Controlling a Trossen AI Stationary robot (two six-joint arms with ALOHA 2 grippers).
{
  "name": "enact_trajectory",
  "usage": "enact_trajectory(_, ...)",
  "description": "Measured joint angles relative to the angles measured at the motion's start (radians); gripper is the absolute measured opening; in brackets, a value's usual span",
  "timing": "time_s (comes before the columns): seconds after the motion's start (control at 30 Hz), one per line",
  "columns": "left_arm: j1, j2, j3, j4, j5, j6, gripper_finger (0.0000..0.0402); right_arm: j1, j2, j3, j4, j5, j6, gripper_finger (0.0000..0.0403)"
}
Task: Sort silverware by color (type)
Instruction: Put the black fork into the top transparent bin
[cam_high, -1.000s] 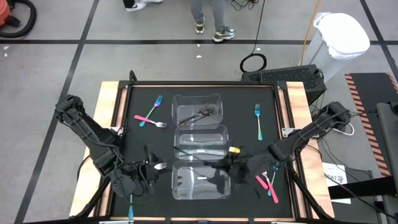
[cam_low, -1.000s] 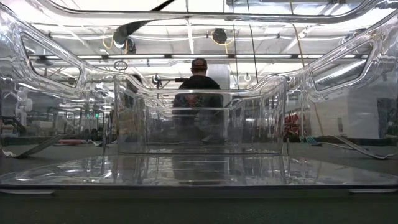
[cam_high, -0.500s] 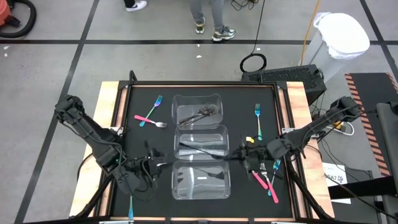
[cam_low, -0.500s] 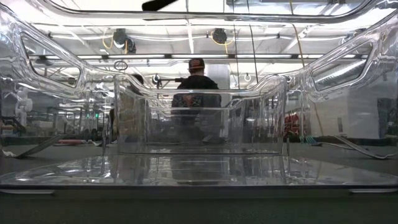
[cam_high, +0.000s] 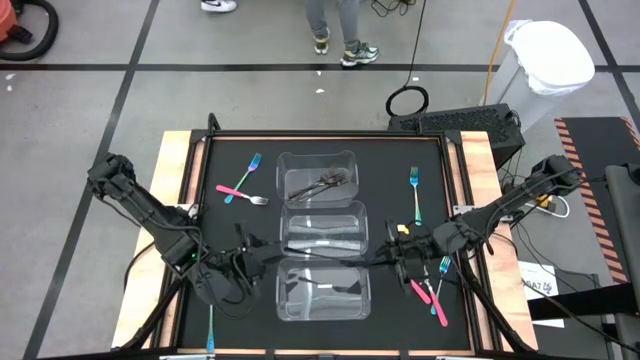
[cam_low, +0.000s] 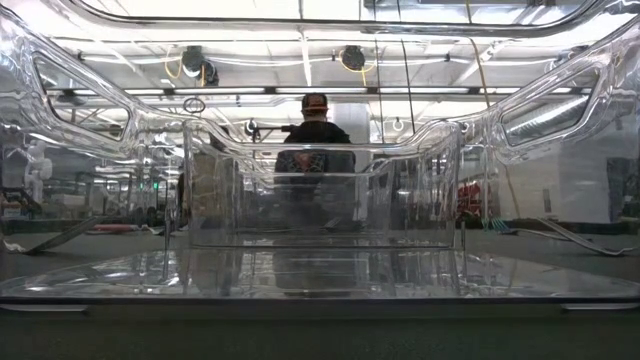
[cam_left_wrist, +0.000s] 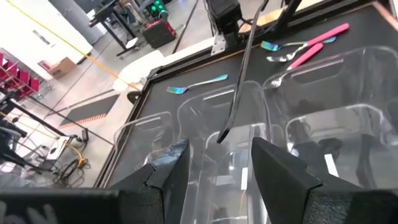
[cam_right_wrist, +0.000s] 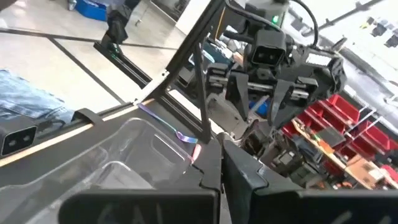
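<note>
My right gripper is shut on a dark grey fork and holds it above the clear containers. The fork's free end reaches toward my left gripper. That gripper stands open with a finger on either side of the end, and no touch shows. The far container holds dark grey forks. A pink and a blue fork lie flat at the far left of the mat. One blue fork lies at the right, and pink forks lie at the near right. My right gripper pinches one end of the dark grey fork between its two shut fingers; which end, I cannot tell. The fingers point about level toward the table's left and lie along the fork. The fork sticks out ahead of them, lifted clear over the containers.
Three clear containers stand in a row down the mat's middle: far, middle and near. A blue fork lies on the mat at the near left. A person stands beyond the table, and legs show at the far side.
My right gripper has moved from over the near container toward the table's right edge and has tipped up to about level, still shut. My left gripper has shifted a little toward the containers, still open.
</note>
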Motion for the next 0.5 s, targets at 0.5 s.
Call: enact_trajectory(0.5, 0.0, 0.088, 0.0, 0.312, 0.033, 0.29, 0.0176, 0.0, 0.0, 0.0, 0.044, -0.092, -0.005, 0.0)
